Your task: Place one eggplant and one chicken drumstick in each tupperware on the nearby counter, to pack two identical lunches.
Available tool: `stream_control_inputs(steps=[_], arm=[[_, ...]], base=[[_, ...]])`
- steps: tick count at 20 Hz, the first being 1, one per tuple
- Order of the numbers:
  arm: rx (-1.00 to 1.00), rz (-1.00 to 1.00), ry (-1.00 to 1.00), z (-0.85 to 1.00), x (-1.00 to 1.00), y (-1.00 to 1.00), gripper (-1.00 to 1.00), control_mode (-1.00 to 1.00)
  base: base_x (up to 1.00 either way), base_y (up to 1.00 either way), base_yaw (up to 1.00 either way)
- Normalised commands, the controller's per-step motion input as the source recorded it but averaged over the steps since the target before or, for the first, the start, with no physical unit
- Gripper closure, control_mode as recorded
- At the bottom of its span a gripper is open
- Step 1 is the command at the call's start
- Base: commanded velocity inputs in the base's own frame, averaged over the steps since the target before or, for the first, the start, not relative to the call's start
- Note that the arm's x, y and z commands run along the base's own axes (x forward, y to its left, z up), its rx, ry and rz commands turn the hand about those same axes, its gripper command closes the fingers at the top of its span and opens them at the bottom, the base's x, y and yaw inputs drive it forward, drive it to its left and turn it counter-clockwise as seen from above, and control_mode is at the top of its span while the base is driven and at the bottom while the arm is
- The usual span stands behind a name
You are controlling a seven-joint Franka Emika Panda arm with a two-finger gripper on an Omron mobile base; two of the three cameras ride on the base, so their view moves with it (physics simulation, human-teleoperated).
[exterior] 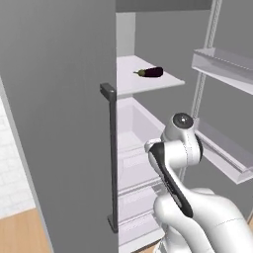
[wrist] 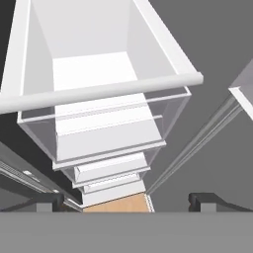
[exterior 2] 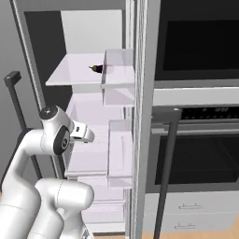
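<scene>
Purple eggplant (exterior: 151, 72) lies on the upper fridge shelf (exterior: 129, 74), well above the arm; its long axis runs across the shelf, stem toward the closed door side. Fetching looks barely begun. The hand (wrist: 127, 201), released and empty, looks down over a clear drawer (wrist: 99, 94); next it must rise and reach in.

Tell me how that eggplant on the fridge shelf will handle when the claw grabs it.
The eggplant lies on its side on the white shelf, rounded and elongated, so a nudge would probably roll it. Its skin looks glossy, so it may slip in a loose grip. It looks small, likely light.
</scene>
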Motion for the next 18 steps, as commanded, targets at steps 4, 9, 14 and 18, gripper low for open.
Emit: stream_control_inputs(steps=[4, 9, 14, 18], arm=[[0.00, 0.00, 0.00, 0.00, 0.00, 0.00, -1.00, 1.00], [0.00, 0.00, 0.00, 0.00, 0.00, 0.00, -1.00, 1.00], [0.00, -0.02, 0.00, 0.36, 0.00, -0.01, -1.00, -1.00], [-0.06, -0.07, -0.09, 1.00, 0.01, 0.06, -1.00, -1.00]], base=[[0.40, -0.06, 0.00], [0.53, -0.17, 0.00], [0.11, -0.11, 0.00], [0.00, 0.00, 0.00]])
